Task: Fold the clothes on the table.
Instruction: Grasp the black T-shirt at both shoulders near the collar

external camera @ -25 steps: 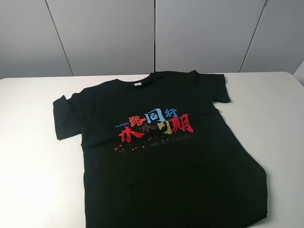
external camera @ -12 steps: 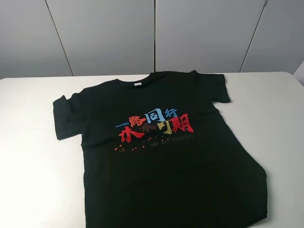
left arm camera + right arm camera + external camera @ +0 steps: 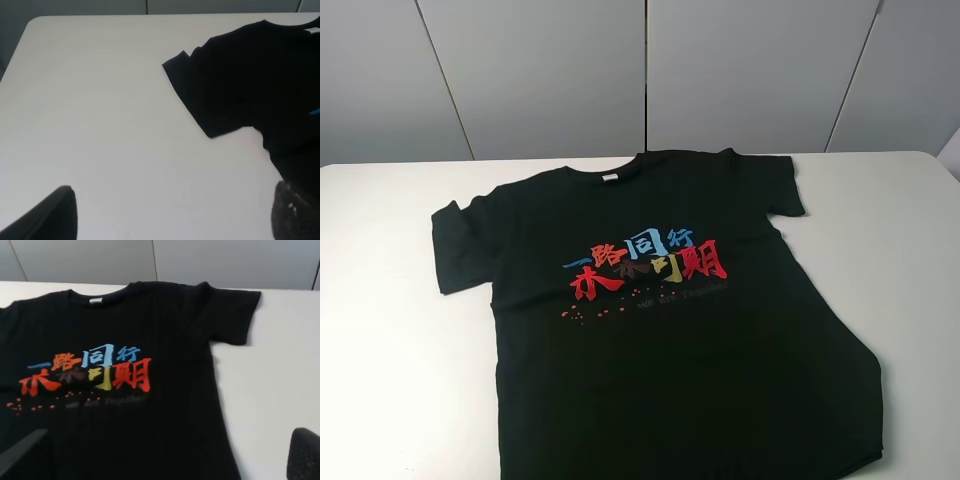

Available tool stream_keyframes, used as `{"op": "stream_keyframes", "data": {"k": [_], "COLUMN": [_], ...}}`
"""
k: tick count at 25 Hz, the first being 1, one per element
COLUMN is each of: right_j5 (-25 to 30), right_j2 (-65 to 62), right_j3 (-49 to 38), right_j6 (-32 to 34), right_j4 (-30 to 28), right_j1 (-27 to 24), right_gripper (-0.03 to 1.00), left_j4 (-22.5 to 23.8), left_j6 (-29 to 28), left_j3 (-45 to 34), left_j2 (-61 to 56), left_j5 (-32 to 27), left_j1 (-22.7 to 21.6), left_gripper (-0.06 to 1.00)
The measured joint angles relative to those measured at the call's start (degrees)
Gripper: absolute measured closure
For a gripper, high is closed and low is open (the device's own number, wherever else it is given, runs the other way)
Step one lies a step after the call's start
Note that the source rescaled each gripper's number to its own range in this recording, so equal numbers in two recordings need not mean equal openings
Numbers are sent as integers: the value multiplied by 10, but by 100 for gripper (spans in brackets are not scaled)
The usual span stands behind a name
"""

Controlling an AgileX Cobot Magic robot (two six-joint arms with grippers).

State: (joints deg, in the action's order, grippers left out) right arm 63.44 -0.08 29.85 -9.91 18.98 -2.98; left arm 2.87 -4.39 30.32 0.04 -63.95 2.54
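Note:
The black T-shirt (image 3: pixel 660 310) lies flat and spread out on the white table (image 3: pixel 390 330), collar toward the wall, red, blue and orange characters (image 3: pixel 645 263) facing up. Neither gripper shows in the exterior high view. In the left wrist view, my left gripper (image 3: pixel 175 202) is open over bare table, its fingers (image 3: pixel 50 217) wide apart, beside the shirt's left sleeve (image 3: pixel 200 95). In the right wrist view, my right gripper (image 3: pixel 170 442) is open high above the table, with the shirt and its print (image 3: pixel 90 371) ahead of it. Both are empty.
Grey wall panels (image 3: pixel 640 70) stand behind the table. Bare white tabletop lies left of the shirt and to its right (image 3: pixel 910 250). The shirt's hem reaches the near edge of the exterior high view.

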Motion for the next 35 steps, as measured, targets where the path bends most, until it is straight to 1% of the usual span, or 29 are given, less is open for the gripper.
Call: {"op": "stream_keyframes", "data": {"k": [3, 7, 10, 12, 13, 15, 18, 20, 23, 25, 26, 28, 30, 33, 35], "right_j5": [2, 1, -2, -7, -9, -12, -16, -9, 5, 7, 8, 12, 13, 14, 6], "right_j2": [11, 97, 196, 275, 311, 401, 524, 597, 695, 742, 765, 802, 839, 880, 899], "right_j3": [31, 91, 142, 178, 200, 241, 306, 337, 372, 388, 392, 396, 396, 396, 396], "right_j6": [15, 18, -14, -44, -61, -93, -181, -241, -337, -400, -420, -450, -469, -494, -498], "right_j4": [1, -4, -4, -2, 0, 17, 66, 108, 148, 155, 157, 158, 144, 85, 40], "right_j1": [0, 0, 0, -1, -1, -1, -1, -1, -1, -1, -1, 0, 12, 55, 88], "right_gripper": [-3, -3, -3, -3, -3, -3, -3, -3, -3, -3, -3, -3, -3, -3, -3], "left_j4": [0, 0, 0, -10, -20, -55, -126, -170, -221, -250, -256, -251, -216, -145, -120], "left_j6": [0, 14, 40, 72, 90, 143, 227, 279, 360, 413, 436, 463, 472, 470, 456], "left_j3": [32, 93, 155, 198, 222, 262, 316, 343, 360, 363, 363, 363, 363, 363, 363], "left_j2": [12, 93, 188, 260, 302, 379, 502, 572, 666, 722, 745, 797, 843, 912, 955], "left_j5": [-9, -9, -9, -12, -12, -12, -11, -11, -10, -8, -6, -1, 16, 47, 79], "left_j1": [0, 0, 0, 0, 0, 0, 0, 0, 0, 4, 11, 37, 76, 149, 186], "left_gripper": [-5, -5, -5, -5, -5, -5, -5, -5, -5, -5, -5, -5, -5, -5, -5]}}
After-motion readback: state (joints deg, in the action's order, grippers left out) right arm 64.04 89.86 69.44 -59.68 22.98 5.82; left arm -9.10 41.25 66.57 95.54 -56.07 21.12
